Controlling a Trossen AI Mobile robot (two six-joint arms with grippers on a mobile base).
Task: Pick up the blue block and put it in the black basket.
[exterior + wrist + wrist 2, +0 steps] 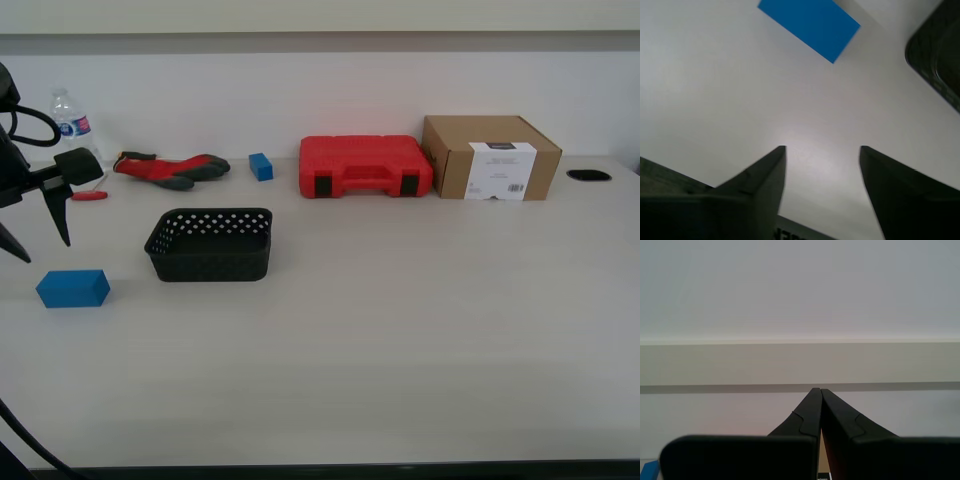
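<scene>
The blue block (73, 288) lies on the pale table near the exterior view's left, to the left of the black basket (210, 262). My first gripper (45, 250) hangs open and empty above the table, just behind the block. In the first wrist view its jaws (822, 150) stand wide apart, with the blue block (810, 27) ahead of them and the basket's corner (937, 55) at the edge. My second gripper (817, 389) is shut on nothing and faces a wall. It does not show in the exterior view.
Along the table's back stand a water bottle (70, 125), red and black gloves (170, 168), a smaller blue block (261, 166), a red tool case (365, 166) and a cardboard box (490, 157). A small red tool (88, 196) lies near the arm.
</scene>
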